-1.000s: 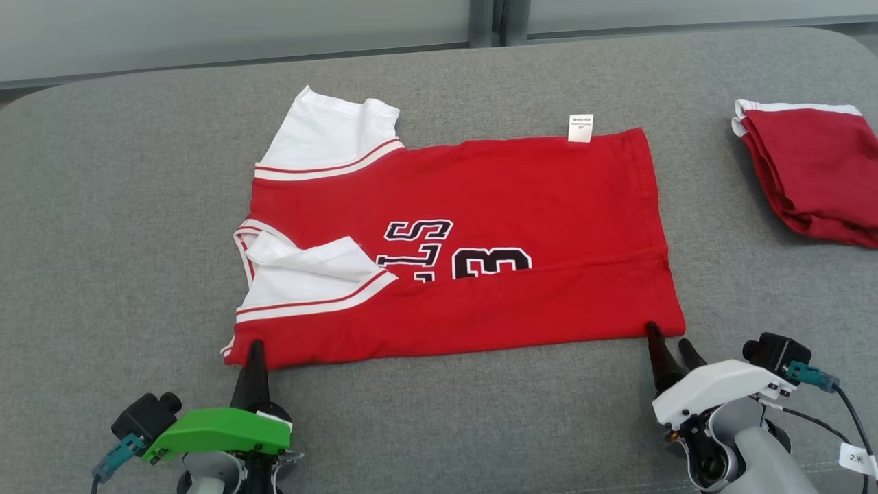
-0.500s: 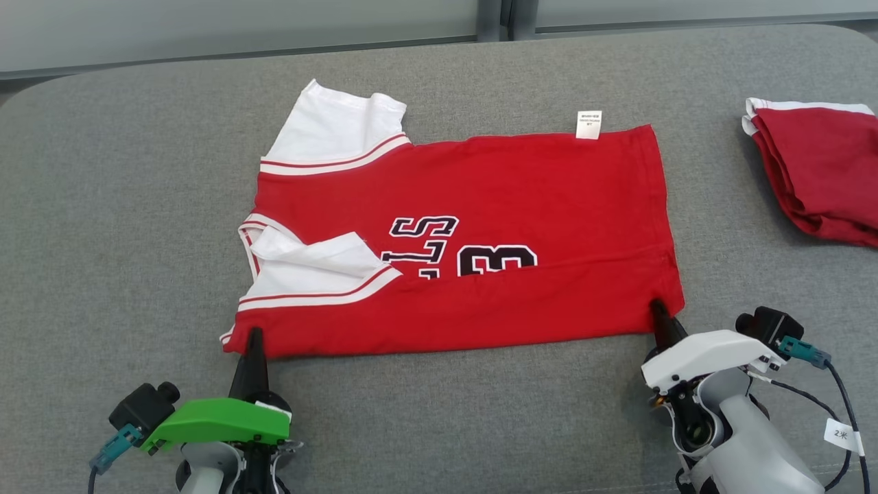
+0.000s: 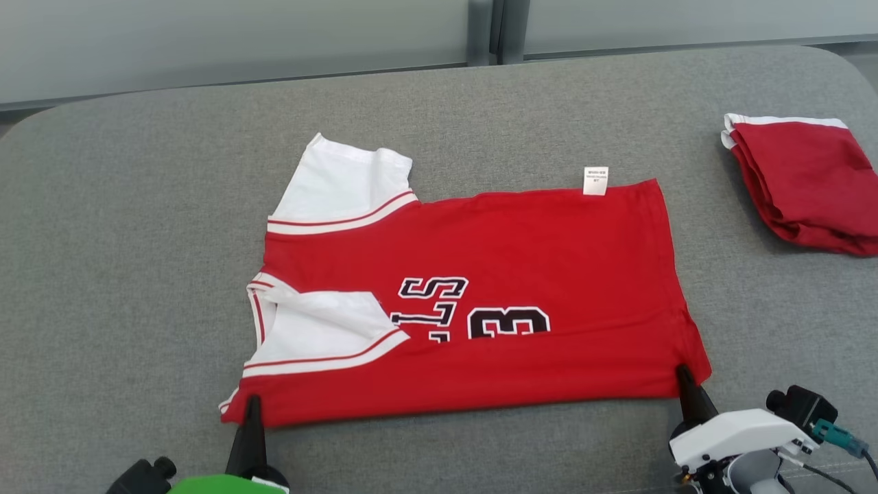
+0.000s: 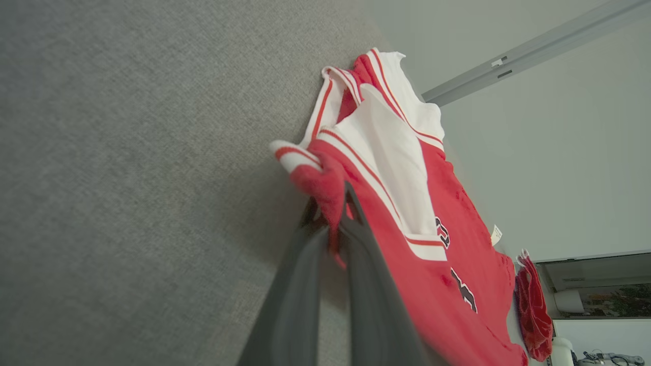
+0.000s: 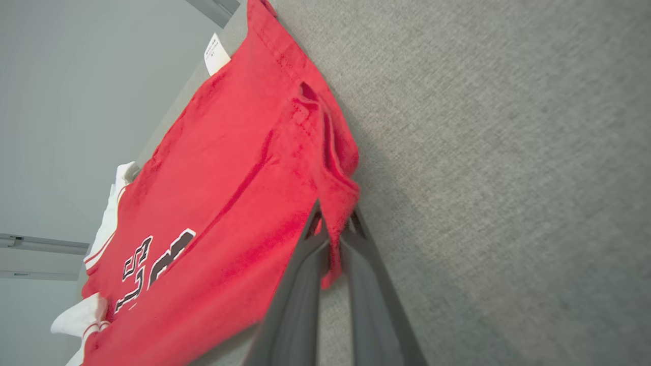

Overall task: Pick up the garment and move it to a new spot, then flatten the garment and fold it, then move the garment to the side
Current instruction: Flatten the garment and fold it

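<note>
**Both claws clenched on the garment's near corners**

The red garment (image 3: pixel 521 274) is lying spread on the grey bench (image 3: pixel 137 274), roughly in the middle, with its long side running left to right. The neck end is pointing left and the hem right.

One white sleeve (image 3: pixel 343 185) is sticking out at the far left. The other is lying turned in over the red body at the near left. A near strip of the garment is folded over the body and is covering the lower part of the black-and-white print (image 3: pixel 507 322). A small white label (image 3: pixel 595 180) is showing at the far edge, toward the right.

The left claw (image 3: pixel 252 405) is pinching the near left corner. In the left wrist view the left claw (image 4: pixel 330 203) has its two dark fingers pressed together on a bunch of red cloth beside the striped trim.

The right claw (image 3: pixel 682 374) is pinching the near right corner. In the right wrist view the right claw (image 5: pixel 335 213) is gripping the hem corner, with a small flap of cloth hanging between the fingers.

A folded red cloth (image 3: pixel 802 192) with a white edge is sitting at the far right of the bench, well apart from the garment.
</note>
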